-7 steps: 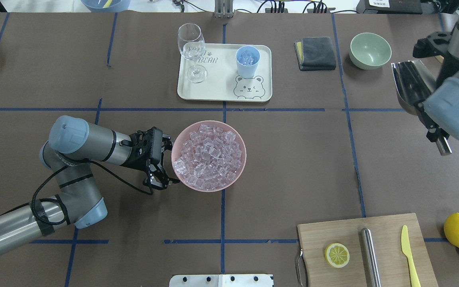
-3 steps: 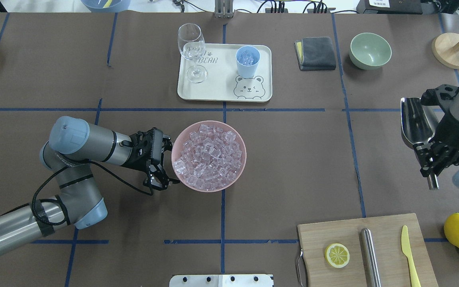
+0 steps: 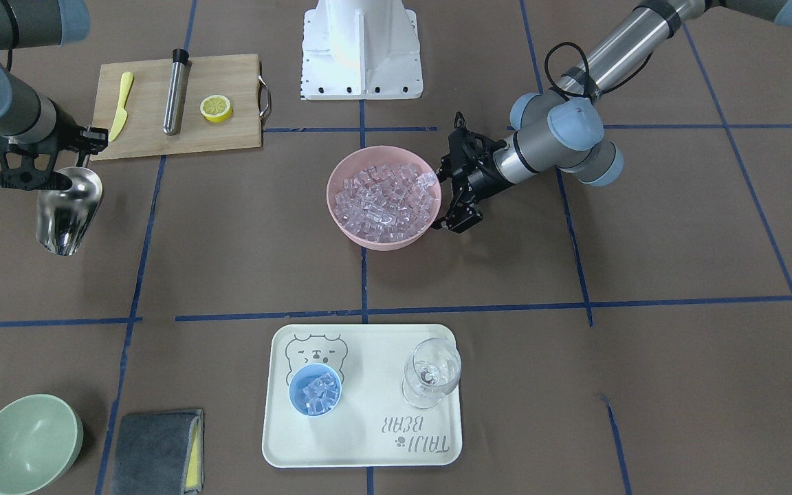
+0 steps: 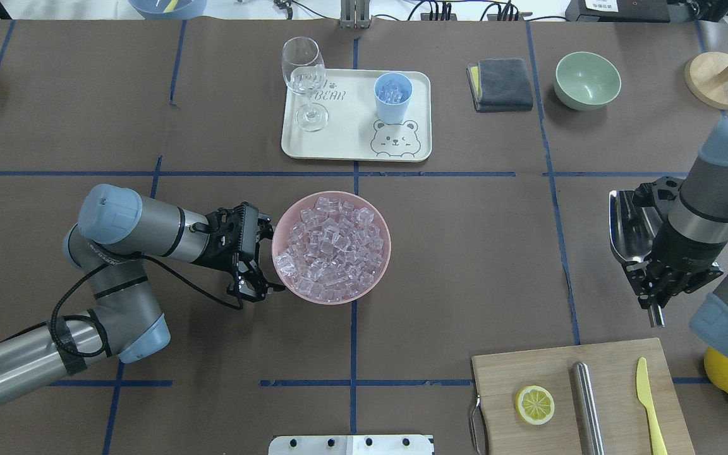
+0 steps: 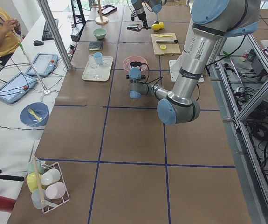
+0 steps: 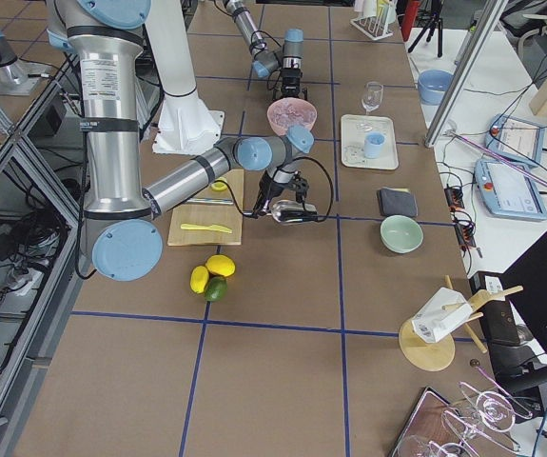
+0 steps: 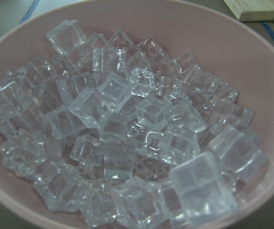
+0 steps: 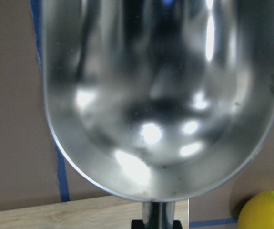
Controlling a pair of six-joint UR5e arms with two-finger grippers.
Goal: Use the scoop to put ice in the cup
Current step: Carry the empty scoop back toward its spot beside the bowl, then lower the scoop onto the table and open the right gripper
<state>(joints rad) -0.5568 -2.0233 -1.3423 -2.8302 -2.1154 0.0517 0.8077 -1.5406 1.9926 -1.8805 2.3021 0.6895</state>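
Presently scoop [image 4: 628,230] held by handle in right gripper [image 4: 651,296].

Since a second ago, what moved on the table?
The right gripper, gripping the empty scoop, swung back toward the robot's side, nearer the cutting board. Nothing was grabbed or dropped. The left gripper by the pink bowl, the ice and the cup stayed put.

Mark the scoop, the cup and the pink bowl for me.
scoop [image 4: 626,222]: overhead view, on its open trough.
cup [image 4: 392,115]: overhead view, on its outer wall.
pink bowl [image 4: 388,248]: overhead view, on its right rim.
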